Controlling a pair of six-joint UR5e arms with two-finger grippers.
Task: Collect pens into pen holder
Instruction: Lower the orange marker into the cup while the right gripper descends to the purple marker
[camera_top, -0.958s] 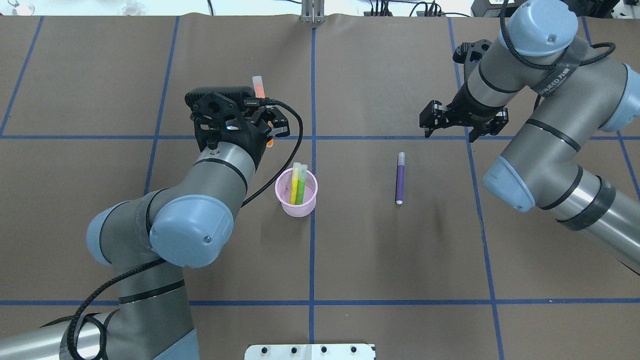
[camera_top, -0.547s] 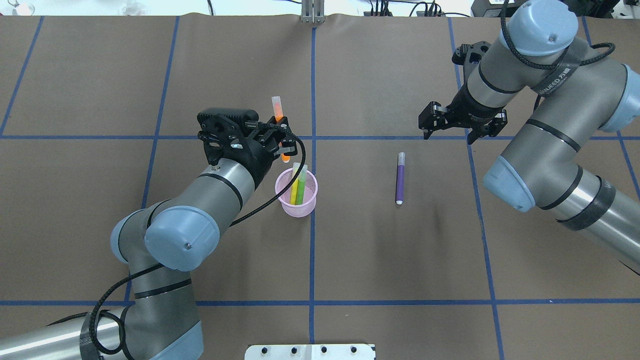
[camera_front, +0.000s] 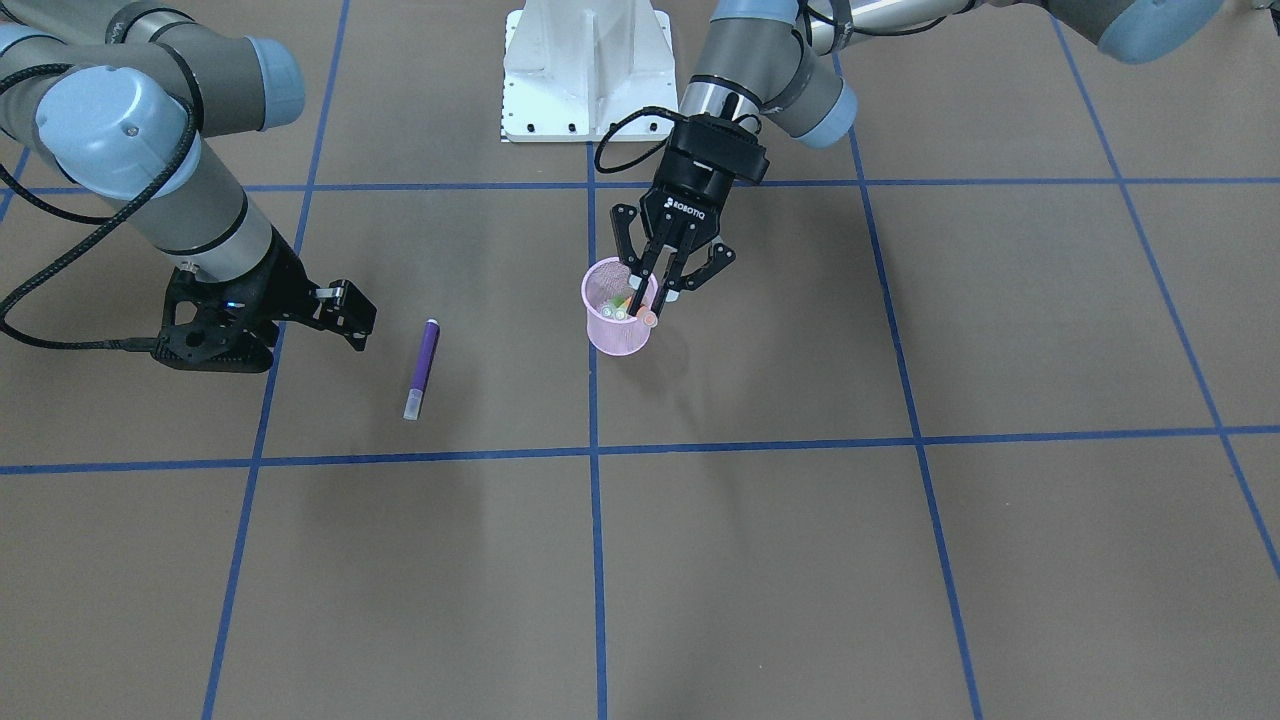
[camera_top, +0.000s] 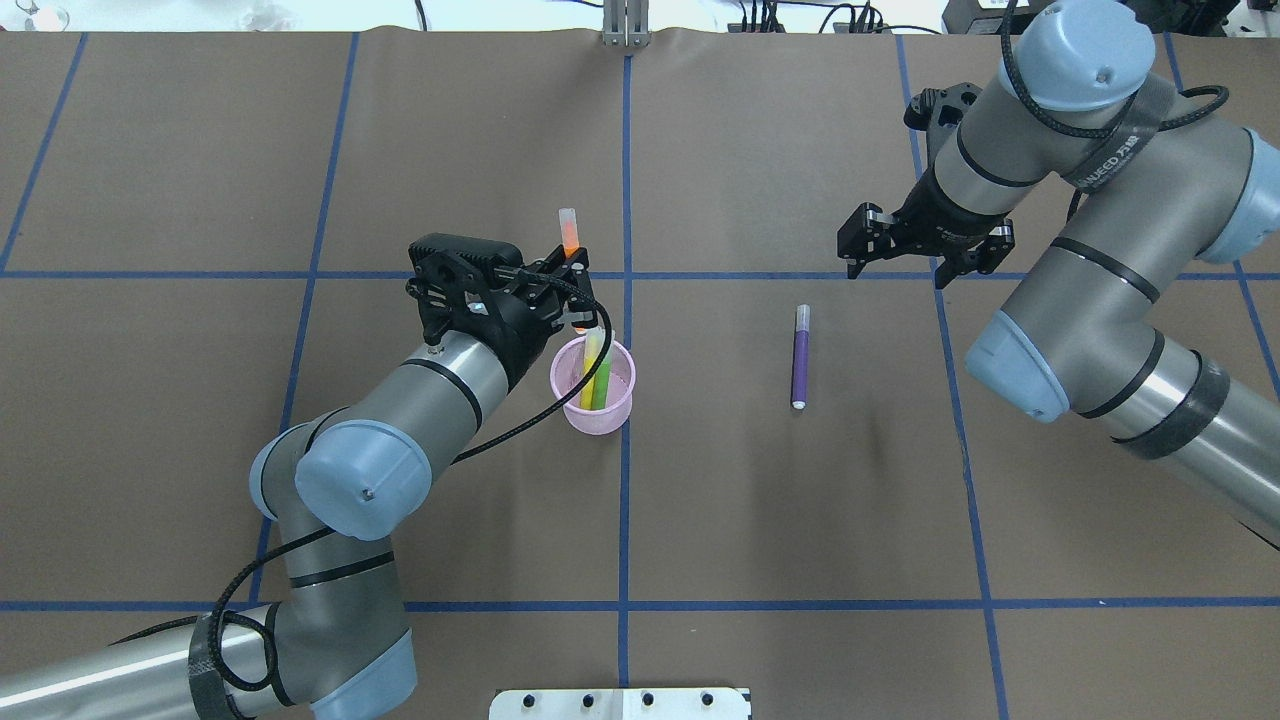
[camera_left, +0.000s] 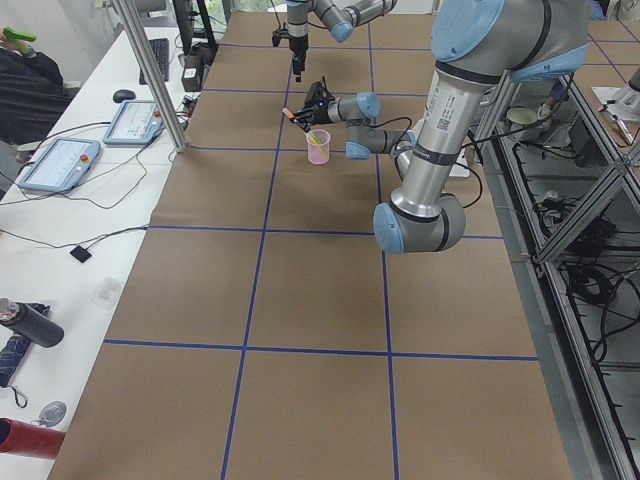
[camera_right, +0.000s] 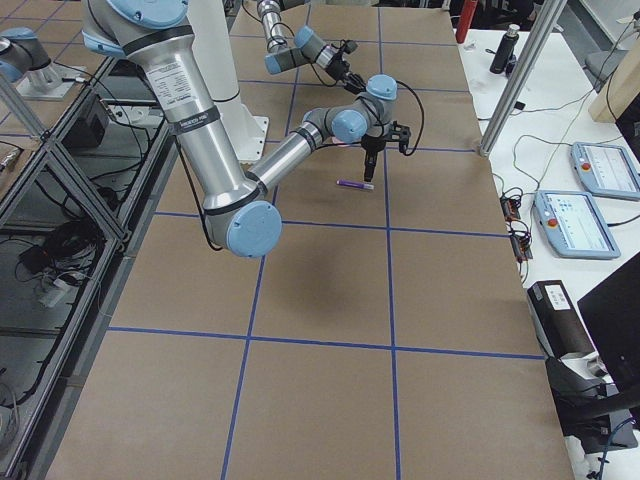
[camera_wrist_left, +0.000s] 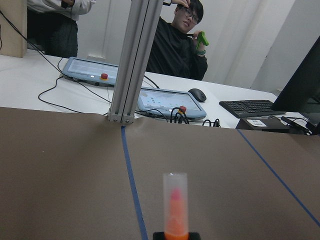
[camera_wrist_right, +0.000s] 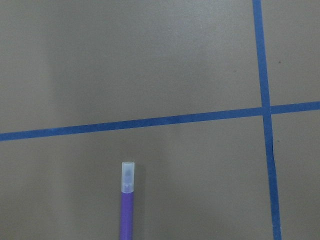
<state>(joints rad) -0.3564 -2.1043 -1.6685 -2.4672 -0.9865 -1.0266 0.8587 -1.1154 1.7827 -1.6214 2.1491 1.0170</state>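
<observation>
The pink mesh pen holder stands near the table's middle, with the yellow pen and the green pen upright in it. My left gripper is shut on the orange pen and holds it tilted just over the holder's far rim. In the front view the pen's lower end is at the holder's rim. Its cap shows in the left wrist view. The purple pen lies flat on the table to the right. My right gripper is open and empty, hovering to the right of the purple pen.
The table is brown paper with blue tape lines. A white mounting plate sits at the near edge. Operators, tablets and a metal post stand beyond the far edge.
My left gripper has carried the orange pen to the right and nearer, from left of the holder to its far rim. The right arm has barely moved.
</observation>
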